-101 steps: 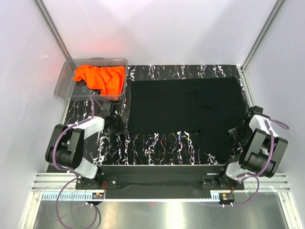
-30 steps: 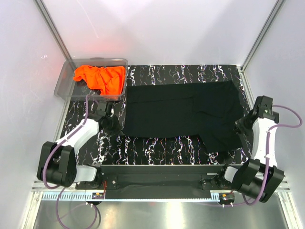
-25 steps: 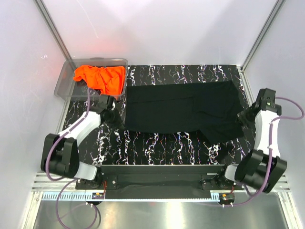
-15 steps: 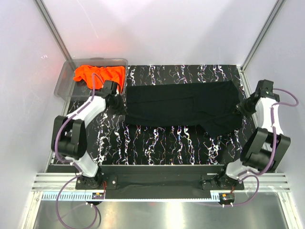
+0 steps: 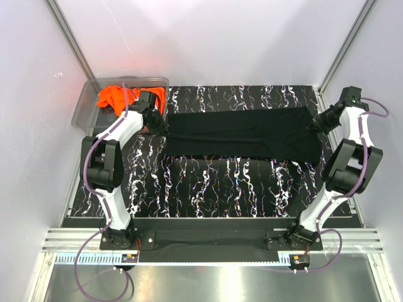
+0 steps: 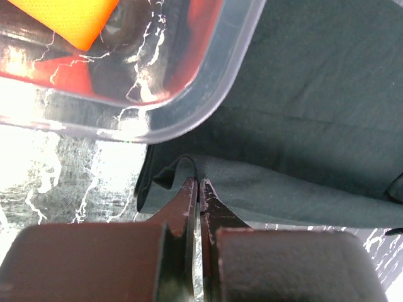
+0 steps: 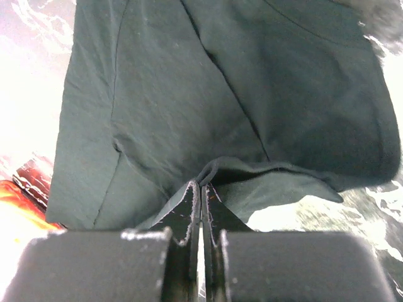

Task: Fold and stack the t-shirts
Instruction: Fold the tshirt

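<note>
1. Black t-shirt: lies as a long flat band across the marbled table, running from 9 o'clock to 3 o'clock in the far half of the top view.
2. Left gripper: closed, pinching the band's edge at its 9 o'clock end.
3. Right gripper: closed, pinching a raised fold at the band's 3 o'clock end.
4. Orange t-shirt: bunched inside the clear bin at 10 o'clock on the table.
5. Obstruction: the bin's rounded corner sits just beside the left pinch point. Contact with the cloth cannot be determined.
6. Hidden areas: the left arm crosses the bin and covers part of the orange t-shirt. The black layers are hard to separate against the dark table.
</note>
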Controlling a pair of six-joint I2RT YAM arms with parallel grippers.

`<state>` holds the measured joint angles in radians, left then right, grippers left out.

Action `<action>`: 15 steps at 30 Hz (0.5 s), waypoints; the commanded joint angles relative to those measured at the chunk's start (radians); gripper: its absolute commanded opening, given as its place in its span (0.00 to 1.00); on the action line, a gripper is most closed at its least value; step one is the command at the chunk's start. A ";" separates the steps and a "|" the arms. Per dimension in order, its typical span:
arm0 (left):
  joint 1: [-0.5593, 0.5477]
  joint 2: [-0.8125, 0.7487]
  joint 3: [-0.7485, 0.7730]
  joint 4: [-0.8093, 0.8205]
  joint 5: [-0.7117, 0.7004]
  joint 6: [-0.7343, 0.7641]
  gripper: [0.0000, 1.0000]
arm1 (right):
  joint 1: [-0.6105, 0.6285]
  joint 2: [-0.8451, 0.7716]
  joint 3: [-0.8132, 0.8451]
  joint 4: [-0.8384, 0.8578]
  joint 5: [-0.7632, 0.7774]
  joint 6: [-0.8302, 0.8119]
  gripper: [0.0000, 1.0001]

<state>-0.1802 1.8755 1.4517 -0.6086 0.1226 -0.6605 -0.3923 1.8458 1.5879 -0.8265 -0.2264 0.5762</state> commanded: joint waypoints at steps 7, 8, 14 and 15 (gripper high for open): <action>0.027 0.045 0.073 -0.017 -0.058 -0.034 0.00 | 0.036 0.157 0.210 -0.013 -0.082 -0.015 0.00; 0.030 0.044 0.073 -0.020 -0.063 -0.036 0.00 | 0.041 0.168 0.225 -0.020 -0.088 -0.018 0.00; 0.039 0.027 0.064 -0.029 -0.097 -0.034 0.00 | 0.061 0.246 0.299 -0.039 -0.108 -0.019 0.00; 0.039 0.030 0.065 -0.029 -0.097 -0.034 0.00 | 0.064 0.256 0.306 -0.040 -0.111 -0.018 0.00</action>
<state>-0.1543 1.9160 1.4796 -0.6403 0.0776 -0.6910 -0.3386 2.0750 1.8389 -0.8539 -0.3084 0.5732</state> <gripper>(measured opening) 0.020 0.011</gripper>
